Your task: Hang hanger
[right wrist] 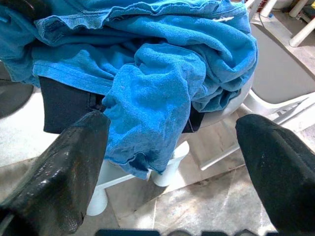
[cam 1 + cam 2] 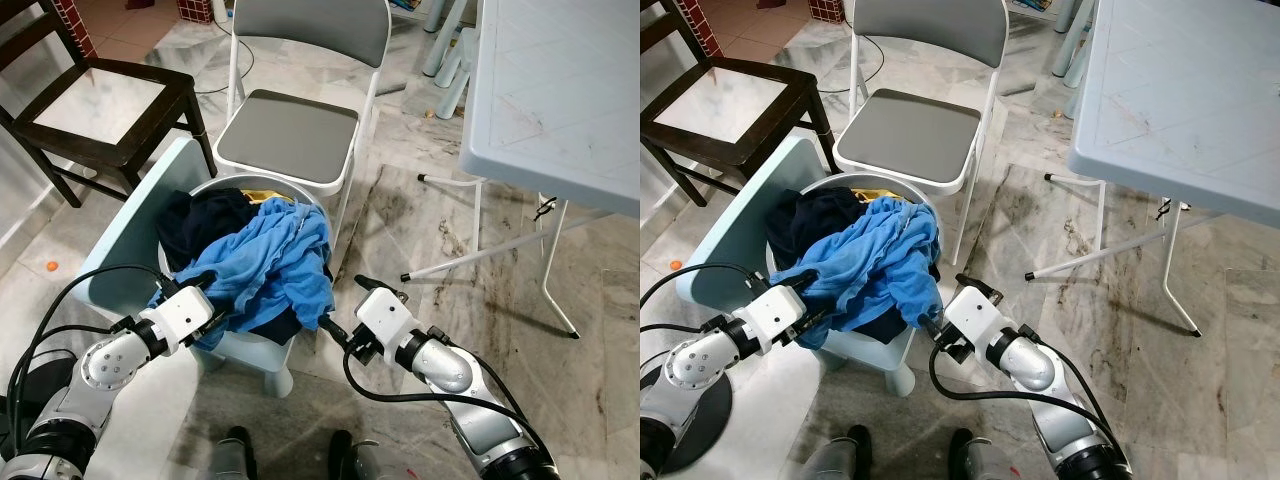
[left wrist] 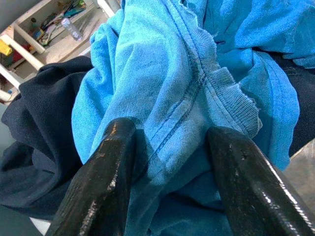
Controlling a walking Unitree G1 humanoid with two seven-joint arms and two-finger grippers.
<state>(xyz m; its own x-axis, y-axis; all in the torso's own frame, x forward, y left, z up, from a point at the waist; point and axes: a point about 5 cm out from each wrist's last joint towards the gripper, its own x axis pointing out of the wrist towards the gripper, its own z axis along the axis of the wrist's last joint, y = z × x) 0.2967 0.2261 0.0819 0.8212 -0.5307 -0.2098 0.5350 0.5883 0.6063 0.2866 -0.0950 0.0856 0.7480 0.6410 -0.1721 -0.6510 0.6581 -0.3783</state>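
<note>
a pale blue stool (image 2: pixel 120 240) holds a round basket (image 2: pixel 215 187) heaped with a bright blue shirt (image 2: pixel 265 265) over dark navy clothing (image 2: pixel 205 222). the left gripper (image 2: pixel 207 292) is at the side of the heap nearer the robot's left, its 2 fingers (image 3: pixel 106 162) spread and pressed around a fold of the blue shirt at a ribbed seam. the right gripper (image 2: pixel 330 322) sits at the heap's opposite edge, fingers (image 1: pixel 74 157) parted wide, with the shirt's hanging hem between them but apart from both. no hanger can be made out among the clothes. behind the stool stands a grey folding chair (image 2: pixel 295 125); a dark wooden chair (image 2: pixel 95 100) stands beside that, and a white folding table (image 2: pixel 555 90) is well apart on the other side.
</note>
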